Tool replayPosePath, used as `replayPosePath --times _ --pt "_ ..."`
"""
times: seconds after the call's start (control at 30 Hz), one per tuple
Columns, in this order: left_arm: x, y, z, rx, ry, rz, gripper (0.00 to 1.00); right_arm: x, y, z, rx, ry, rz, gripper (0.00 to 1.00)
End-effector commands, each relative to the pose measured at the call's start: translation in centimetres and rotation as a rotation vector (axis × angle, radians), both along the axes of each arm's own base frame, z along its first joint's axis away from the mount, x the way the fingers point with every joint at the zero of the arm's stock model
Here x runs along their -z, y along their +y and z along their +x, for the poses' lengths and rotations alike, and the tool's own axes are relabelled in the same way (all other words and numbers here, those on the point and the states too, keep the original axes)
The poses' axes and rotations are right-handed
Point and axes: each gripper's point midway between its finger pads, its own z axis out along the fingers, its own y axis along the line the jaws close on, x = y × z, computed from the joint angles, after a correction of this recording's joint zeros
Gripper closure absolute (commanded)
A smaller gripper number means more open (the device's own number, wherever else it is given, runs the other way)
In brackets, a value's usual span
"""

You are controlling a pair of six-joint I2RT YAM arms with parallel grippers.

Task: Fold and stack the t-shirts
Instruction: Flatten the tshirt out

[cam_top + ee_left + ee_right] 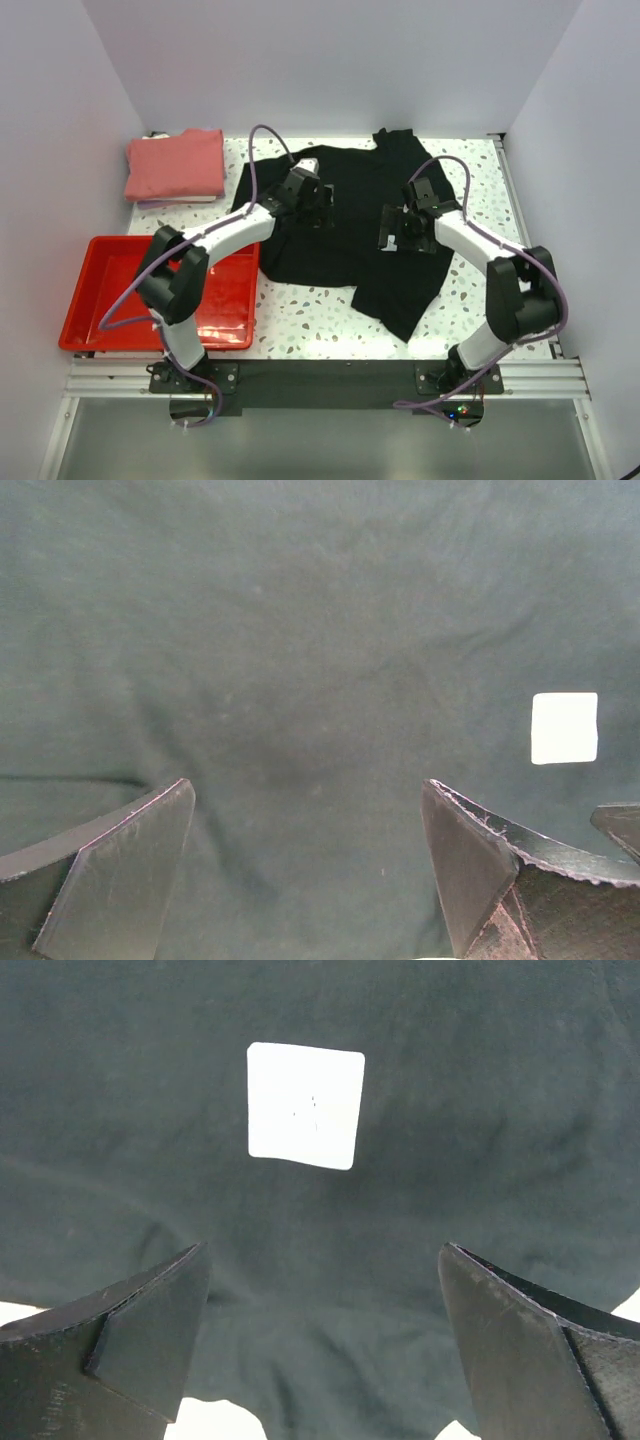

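Two t-shirts lie on a speckled table (310,315), seen from above. A black t-shirt (355,195) is spread loosely across the middle, rumpled and not yet folded, with one part trailing toward five o'clock near the front edge. A salmon-pink t-shirt (175,165) sits folded in a neat rectangle at ten o'clock, well apart from the black one. A red tray (100,300) rests at eight o'clock.

Both arms reach in over the black shirt. The left gripper (318,205) hangs over its left-hand part, around eleven o'clock of the cloth's middle; the right gripper (400,228) is over its right-hand part, around three o'clock. In the left wrist view the left gripper (308,790) has its fingers spread wide with only flat black cloth (300,630) between them, and a small white label (564,728) shows at three o'clock. In the right wrist view the right gripper (323,1250) is likewise spread and holds nothing, with the label (306,1106) at twelve o'clock on the dark fabric (480,1110). The left fingertips are clear of the cloth; whether the right pair touches it cannot be told.

The shirt looks light, limp and easily wrinkled, so it would likely sag and drag if lifted by one point. A sound hold would be a pinch of a hem or shoulder edge in each gripper, well apart, so the fabric hangs taut between them while it is folded over
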Motion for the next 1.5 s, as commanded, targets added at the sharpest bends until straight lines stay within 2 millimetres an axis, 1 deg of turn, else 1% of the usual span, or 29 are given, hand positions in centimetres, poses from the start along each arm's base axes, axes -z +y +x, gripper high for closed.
replayPosePath --times 0.0,0.1,0.27,0.37,0.47,0.5,0.57,0.6,0.63,0.67,0.7,0.73,0.77,0.8,0.87,0.9,0.97,1.0,1.07,1.13,1.17,1.23,1.27,1.3,1.33,1.37,1.4,1.43,1.47 --pt "1.3 -1.8 1.2 0.014 0.015 -0.012 0.0 0.0 0.3 2.5 0.019 -0.035 -0.013 0.01" --pt "2.7 -2.4 1.5 0.019 0.042 0.006 0.0 1.7 -1.1 2.9 0.065 0.004 -0.095 0.01" --pt "4.9 -3.3 1.9 0.03 0.068 0.056 0.0 2.5 -2.5 3.4 0.101 0.018 -0.147 0.01" --pt "5.4 -4.2 2.3 0.042 0.076 0.057 0.0 3.1 -4.3 3.4 0.145 0.043 -0.159 0.01" --pt "7.3 -5.1 2.6 0.056 0.11 0.08 0.0 3.9 -7.1 3.1 0.194 0.084 -0.168 0.01" --pt "7.0 -5.6 3.0 0.061 0.107 0.076 0.0 4.1 -8.8 3.0 0.239 0.097 -0.169 0.01" --pt "8.3 -6.5 2.8 0.09 0.132 0.084 0.0 4.7 -10.2 2.6 0.271 0.115 -0.16 0.01" --pt "7.9 -7.4 3.1 0.1 0.122 0.071 0.0 4.9 -11.5 2.5 0.308 0.123 -0.157 0.01" --pt "8.1 -8.2 2.8 0.117 0.124 0.07 0.0 5.4 -12.0 2.2 0.321 0.141 -0.159 0.01" --pt "9.2 -8.8 2.7 0.13 0.139 0.081 0.0 5.6 -12.4 2.2 0.332 0.149 -0.157 0.01" --pt "8.6 -10.3 2.6 0.159 0.127 0.071 0.0 5.7 -13.5 2.0 0.363 0.16 -0.152 0.01" --pt "8.8 -11.0 2.5 0.174 0.128 0.074 0.0 6.0 -14.0 1.9 0.375 0.172 -0.15 0.01" --pt "10.0 -11.5 2.3 0.185 0.144 0.089 0.0 6.2 -14.4 1.9 0.387 0.184 -0.143 0.01" --pt "9.4 -12.8 2.4 0.203 0.134 0.077 0.0 6.3 -15.3 1.9 0.417 0.193 -0.129 0.01" --pt "10.4 -13.8 2.3 0.222 0.153 0.07 0.0 6.1 -16.1 2.2 0.445 0.188 -0.113 0.01" --pt "9.9 -14.7 2.5 0.238 0.148 0.043 0.0 6.0 -17.2 2.3 0.477 0.186 -0.118 0.01" --pt "10.4 -15.7 2.0 0.256 0.165 0.024 0.0 5.6 -18.6 3.0 0.511 0.184 -0.127 0.01" --pt "10.0 -16.2 2.1 0.262 0.162 0.012 0.0 5.4 -19.6 3.3 0.533 0.177 -0.121 0.01" --pt "9.2 -16.7 2.1 0.272 0.153 -0.001 0.0 4.4 -20.0 4.7 0.531 0.158 -0.105 0.01" --pt "7.6 -16.6 2.4 0.266 0.114 0.026 0.0 3.0 -19.7 6.3 0.497 0.115 -0.069 0.01" --pt "5.8 -16.5 2.7 0.265 0.07 0.047 0.0 2.4 -19.4 6.6 0.487 0.103 -0.054 0.01" --pt "3.8 -14.8 3.0 0.205 0.001 0.159 0.0 0.6 -18.5 7.2 0.441 0.044 -0.031 0.01" --pt "1.7 -14.1 3.1 0.177 -0.036 0.175 0.0 -0.2 -18.3 7.2 0.428 0.024 -0.041 0.01" --pt "1.4 -12.3 3.0 0.129 -0.048 0.248 0.0 -0.8 -17.7 7.2 0.405 0.009 -0.05 0.01" --pt "0.9 -11.4 2.7 0.108 -0.053 0.269 0.0 -2.0 -17.4 6.7 0.395 -0.019 -0.06 0.01" --pt "-0.7 -10.6 2.4 0.081 -0.07 0.264 0.0 -2.6 -17.1 6.5 0.391 -0.033 -0.063 0.01" --pt "-0.2 -8.7 1.9 0.042 -0.058 0.322 0.0 -3.0 -16.3 6.2 0.376 -0.045 -0.062 0.01" --pt "-0.4 -7.9 1.5 0.017 -0.056 0.328 0.0 -3.9 -15.8 5.5 0.378 -0.075 -0.057 0.01" --pt "-0.7 -6.3 0.9 -0.014 -0.058 0.363 0.0 -4.3 -15.2 5.2 0.368 -0.09 -0.06 0.01"
